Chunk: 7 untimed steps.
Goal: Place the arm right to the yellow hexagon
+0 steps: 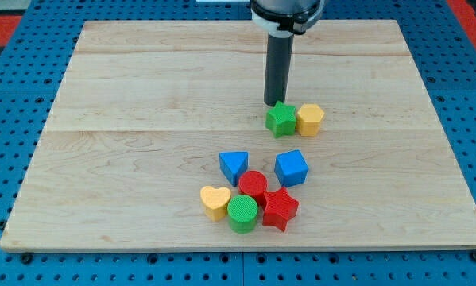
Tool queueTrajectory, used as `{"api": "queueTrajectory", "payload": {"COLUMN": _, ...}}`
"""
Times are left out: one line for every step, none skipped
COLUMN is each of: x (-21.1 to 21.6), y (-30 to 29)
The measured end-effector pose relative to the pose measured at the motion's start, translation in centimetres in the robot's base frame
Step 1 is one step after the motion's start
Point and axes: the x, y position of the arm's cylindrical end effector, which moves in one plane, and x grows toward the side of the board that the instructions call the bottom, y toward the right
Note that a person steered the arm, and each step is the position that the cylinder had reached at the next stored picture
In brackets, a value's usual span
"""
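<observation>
The yellow hexagon [310, 119] lies on the wooden board [142, 119], right of centre, touching a green star [282, 119] on its left. My tip [273, 104] is at the lower end of the dark rod, just above the green star's top-left edge in the view, close to it or touching it. The tip is to the upper left of the yellow hexagon, with the green star between them.
A cluster lies lower in the view: a blue triangle [233, 166], a blue cube [291, 168], a red cylinder [253, 186], a red star [280, 209], a green cylinder [242, 213] and a yellow heart [215, 202]. A blue pegboard [15, 48] surrounds the board.
</observation>
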Motion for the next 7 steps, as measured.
{"api": "queueTrajectory", "payload": {"x": 5.2, "y": -0.3}}
{"api": "queueTrajectory", "payload": {"x": 5.2, "y": -0.3}}
{"api": "queueTrajectory", "payload": {"x": 5.2, "y": -0.3}}
{"api": "queueTrajectory", "payload": {"x": 1.5, "y": -0.3}}
{"api": "queueTrajectory", "payload": {"x": -5.2, "y": 0.0}}
{"api": "queueTrajectory", "payload": {"x": -2.8, "y": 7.9}}
{"api": "queueTrajectory", "payload": {"x": -1.6, "y": 10.2}}
